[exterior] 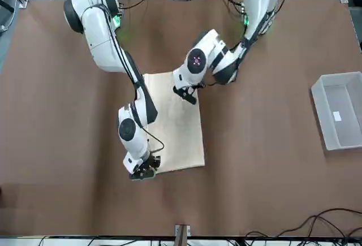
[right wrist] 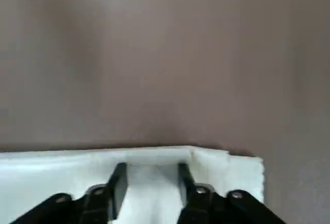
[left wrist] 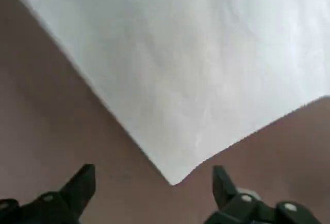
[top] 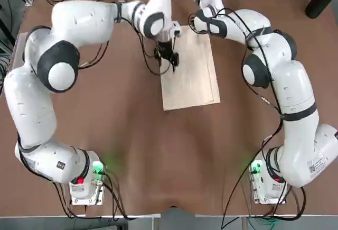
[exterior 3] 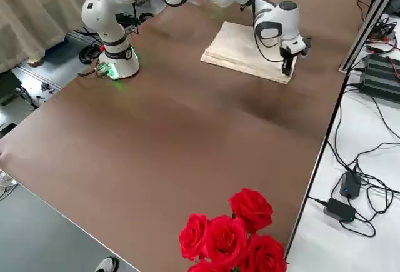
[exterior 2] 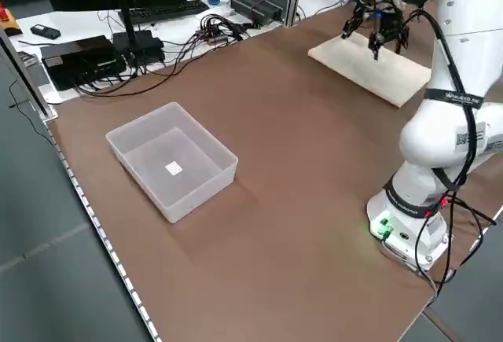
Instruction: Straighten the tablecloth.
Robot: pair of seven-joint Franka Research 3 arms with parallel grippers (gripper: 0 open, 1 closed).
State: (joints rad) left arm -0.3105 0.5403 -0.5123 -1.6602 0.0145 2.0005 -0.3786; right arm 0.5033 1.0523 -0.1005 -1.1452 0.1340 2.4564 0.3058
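1. Cream fabric, the tablecloth lies flat on the brown tabletop, on the far half and about midway between left and right.
2. It reads as a tidy folded rectangle with straight edges and layered sides, with no rumpled patch showing. As a folded piece it looks straightened already. If it is meant to be spread out to full size, that unfolding is all left to do.
3. The left hand hangs well above the cloth near its far left part, fingers spread wide and pinching nothing; in the wrist view a cloth corner lies free below them.
4. The right hand sits low at the far right corner, its fingers parted to either side of the folded edge. I cannot tell whether they press the fabric; it looks like a loose or released hold.
5. The cloth's long axis runs near to far, slightly skewed: its near end sits a little further right than its far end. Its short edges face the robot and the far side.
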